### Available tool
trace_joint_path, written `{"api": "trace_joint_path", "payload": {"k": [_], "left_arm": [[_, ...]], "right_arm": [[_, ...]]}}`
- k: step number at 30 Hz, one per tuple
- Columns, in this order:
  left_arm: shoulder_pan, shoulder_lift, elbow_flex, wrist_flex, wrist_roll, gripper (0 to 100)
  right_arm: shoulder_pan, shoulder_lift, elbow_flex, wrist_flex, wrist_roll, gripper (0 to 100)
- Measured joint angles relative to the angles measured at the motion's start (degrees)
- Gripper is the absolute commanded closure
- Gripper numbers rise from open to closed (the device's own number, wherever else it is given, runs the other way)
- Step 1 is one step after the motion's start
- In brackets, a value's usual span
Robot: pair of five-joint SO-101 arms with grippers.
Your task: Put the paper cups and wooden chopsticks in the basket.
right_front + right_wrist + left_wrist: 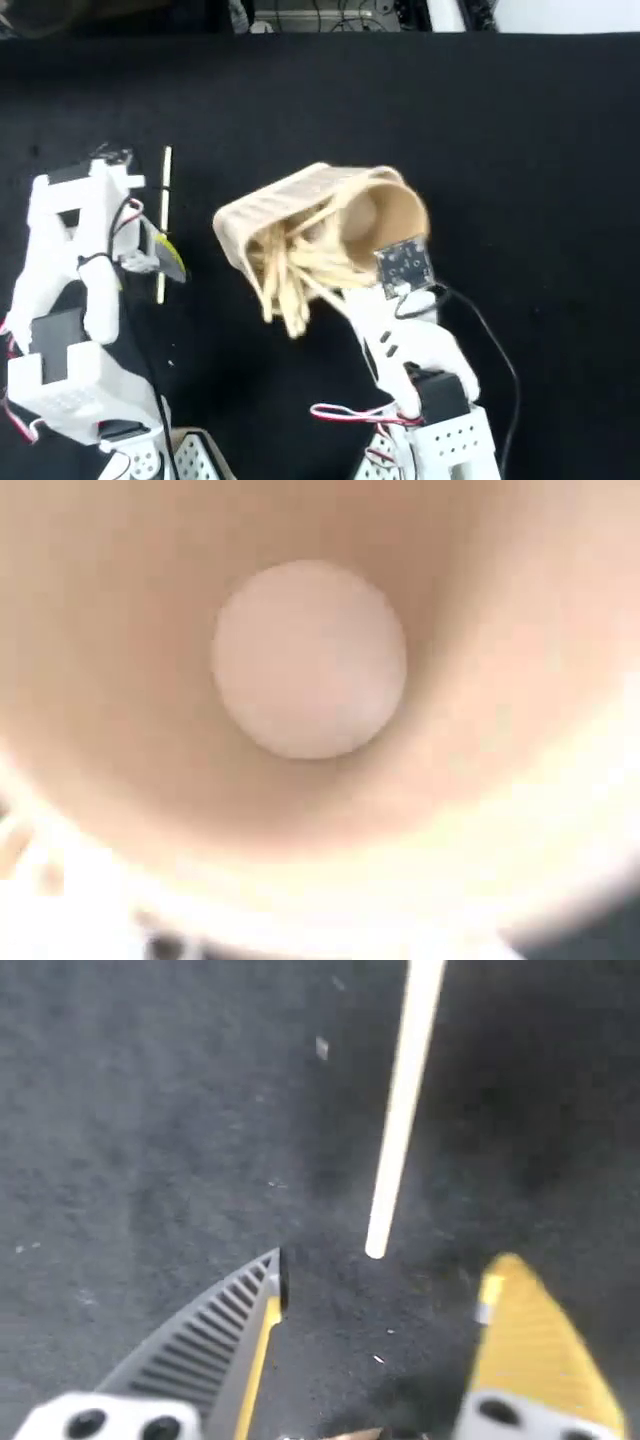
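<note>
Black, matte cloth covers the counter (520,150), flecked with pale lint in the left wrist view. Beyond its far edge runs a strip of cables and pale equipment (330,15).

At centre sits the oval basket of pale, thin wooden slats (262,208), its wall ribbed with fine lines. A bundle of pale wooden chopsticks (285,285) fans out over its near rim, the tips splaying toward the arms' side.

In the basket's right end is the brown paper cup (385,220). It is smooth and round, with its open mouth turned toward the right arm's camera. The right wrist view looks straight down its tan wall to a flat, pale, circular bottom. The right gripper (385,262) is right at the cup, and I cannot tell whether it has a grip on it.

Over on the left lies a single slim, straight wooden chopstick (165,200), flat on the cloth and well apart from the basket. Its long axis runs from the arms' side toward the far edge.

The left gripper (392,1260) hovers at the chopstick's near end. Its fingers, one grey and ribbed, one yellow and finely grooved, are spread wide and hold nothing. The stick's tip sits just ahead of the gap.
</note>
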State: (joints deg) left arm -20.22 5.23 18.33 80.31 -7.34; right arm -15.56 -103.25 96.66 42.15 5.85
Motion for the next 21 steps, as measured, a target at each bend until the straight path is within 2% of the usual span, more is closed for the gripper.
{"api": "trace_joint_path", "payload": {"k": [7,15,21], "left_arm": [[-1.7,0.0,-3.2,-4.8,4.8,65],[2.6,0.0,-4.6,-18.7,9.1,65],[5.4,10.6,-14.0,-20.7,9.6,65]], "right_arm": [[-1.0,0.0,0.0,-4.6,0.0,98.6],[-1.0,0.0,0.0,-5.1,-0.1,98.6],[-1.9,0.0,0.0,-8.3,-0.4,98.6]]}}
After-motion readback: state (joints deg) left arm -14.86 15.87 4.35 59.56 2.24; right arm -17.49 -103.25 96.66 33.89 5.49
